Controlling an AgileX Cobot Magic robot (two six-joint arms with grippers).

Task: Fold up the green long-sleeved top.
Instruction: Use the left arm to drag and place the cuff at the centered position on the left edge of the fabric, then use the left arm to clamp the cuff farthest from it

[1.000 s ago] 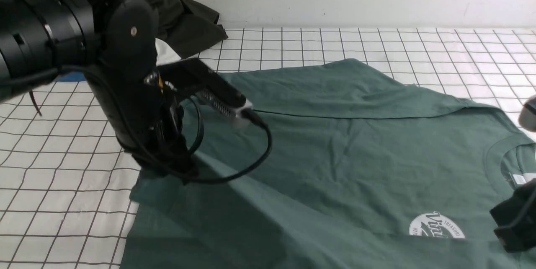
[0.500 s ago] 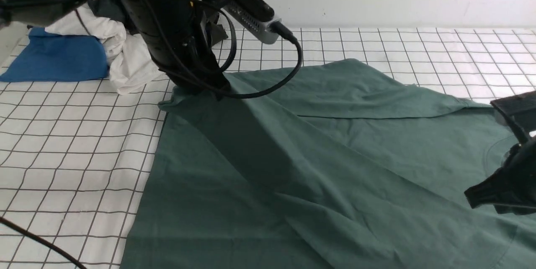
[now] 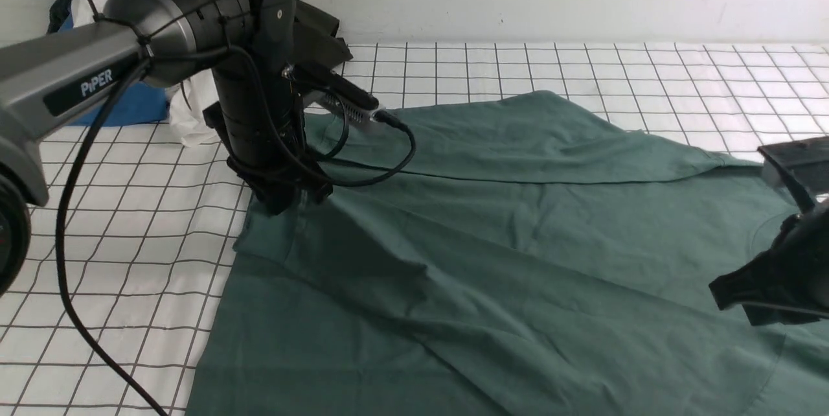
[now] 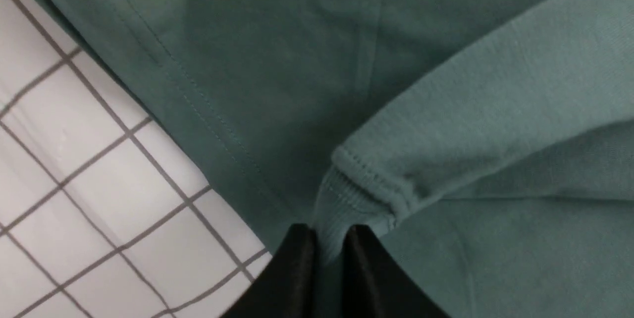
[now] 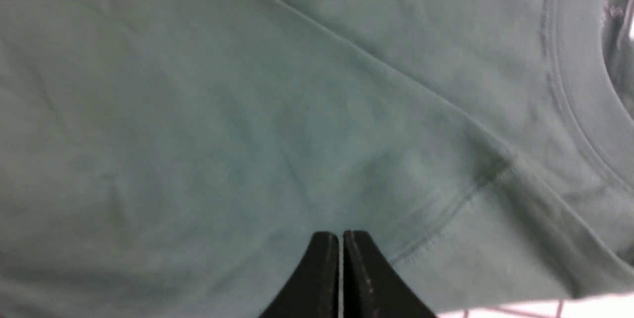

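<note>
Front view: a green long-sleeved cotton top (image 3: pixel 550 241) lies spread over a white surface with a black grid (image 3: pixel 97 241) and fills most of the frame. The left tool (image 3: pixel 285 199) points down at the top's far left corner, with cloth gathered beneath it. From there a raised fold runs diagonally toward the near right, where the right tool (image 3: pixel 728 296) hangs over the chest area. A heap of blue, white and dark clothes (image 3: pixel 191 124) sits behind the left arm, apart from the top.

Left wrist view: the left tool (image 4: pixel 329 241) is narrowed onto the ribbed sleeve cuff (image 4: pixel 366 194), with its jaws pinching the cuff's edge. The sleeve stretches away from the jaws across the top (image 4: pixel 247 35), and the stitched hem and the bare surface (image 4: pixel 74 159) lie just to one side.

Right wrist view: the right tool (image 5: pixel 341 246) has its jaws almost together, with only a thin slit between them. No cloth is caught there. The top (image 5: pixel 198 110) fills the view below, and the round ribbed collar (image 5: pixel 584 85) is near one corner.

We judge that the sleeve is being laid across the body. Its long axis runs from the left tool's cuff toward the right tool. The left arm is nearer the cuff, and the body lies to its right.
</note>
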